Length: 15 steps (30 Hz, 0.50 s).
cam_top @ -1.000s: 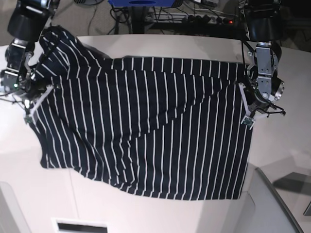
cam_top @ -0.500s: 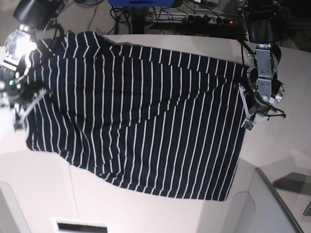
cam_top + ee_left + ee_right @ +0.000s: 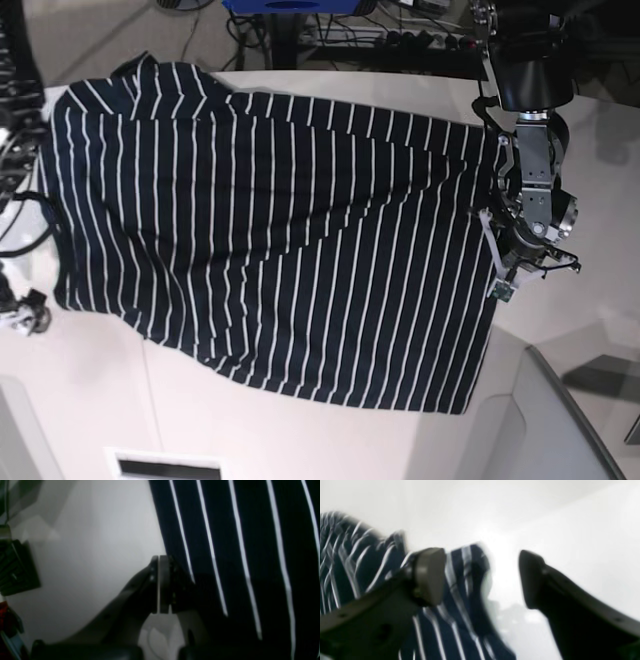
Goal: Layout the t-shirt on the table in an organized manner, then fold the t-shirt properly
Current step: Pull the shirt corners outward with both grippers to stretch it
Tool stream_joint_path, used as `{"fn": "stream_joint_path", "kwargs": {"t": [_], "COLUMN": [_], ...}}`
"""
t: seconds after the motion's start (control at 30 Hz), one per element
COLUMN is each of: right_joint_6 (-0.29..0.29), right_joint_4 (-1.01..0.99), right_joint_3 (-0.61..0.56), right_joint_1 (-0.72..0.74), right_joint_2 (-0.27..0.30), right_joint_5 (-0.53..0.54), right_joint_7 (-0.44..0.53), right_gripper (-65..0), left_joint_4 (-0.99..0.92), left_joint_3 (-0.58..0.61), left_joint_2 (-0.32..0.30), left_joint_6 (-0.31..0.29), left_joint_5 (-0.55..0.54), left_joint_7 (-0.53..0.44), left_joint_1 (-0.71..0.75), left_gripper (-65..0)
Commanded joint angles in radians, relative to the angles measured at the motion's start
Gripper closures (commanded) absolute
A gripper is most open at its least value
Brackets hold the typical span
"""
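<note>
The dark navy striped t-shirt [image 3: 280, 240] lies spread wide across the white table [image 3: 90, 400], its stripes running front to back. My left gripper [image 3: 497, 270] is at the shirt's right edge. In the left wrist view its jaws [image 3: 159, 560] are pressed together, with the shirt's edge [image 3: 250, 542] right against them. My right gripper [image 3: 22, 312] is off the shirt's left edge, near the table's left side. In the blurred right wrist view it [image 3: 481, 577] is wide open above a corner of the shirt [image 3: 460, 620] and holds nothing.
Cables and a power strip [image 3: 420, 38] lie behind the table's far edge. A grey panel [image 3: 570, 420] stands at the front right, and a black slot [image 3: 165, 465] is at the front edge. A dark block [image 3: 15, 570] shows at the left of the left wrist view.
The shirt has been drawn out flat towards the left and back. My right gripper has let go of it and moved off its left edge. My left gripper has shifted slightly forward.
</note>
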Motion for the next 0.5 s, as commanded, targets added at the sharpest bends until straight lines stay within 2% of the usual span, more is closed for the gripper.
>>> {"fn": "stream_joint_path", "kwargs": {"t": [0.0, 0.07, 0.3, 0.47], "right_joint_6": [0.014, 0.011, 0.004, -0.009], "right_joint_4": [-0.039, -0.131, -0.270, -0.309], "right_joint_3": [0.000, 0.000, 0.000, 0.000], "right_joint_1": [0.042, 0.068, 0.085, 0.081], "right_joint_2": [0.023, 0.038, 0.026, 0.011], "right_joint_5": [0.027, 0.028, 0.024, 0.021], "right_joint_7": [0.043, 0.094, 0.191, 0.221], "right_gripper": [-48.5, -49.7, -49.5, -49.5], "left_joint_4": [0.017, 0.017, 0.017, 0.017], "left_joint_3": [-0.001, -0.001, -0.001, -0.094], "left_joint_2": [-0.011, -0.020, -0.029, -0.029], "left_joint_6": [0.006, 0.006, 0.006, 0.006], "left_joint_5": [0.004, 0.007, 0.006, 0.001], "left_joint_7": [-0.013, -0.013, -0.013, -0.013], "left_joint_1": [-0.009, 0.001, 0.008, 0.008], "left_gripper": [0.0, 0.0, 0.0, 0.0]}}
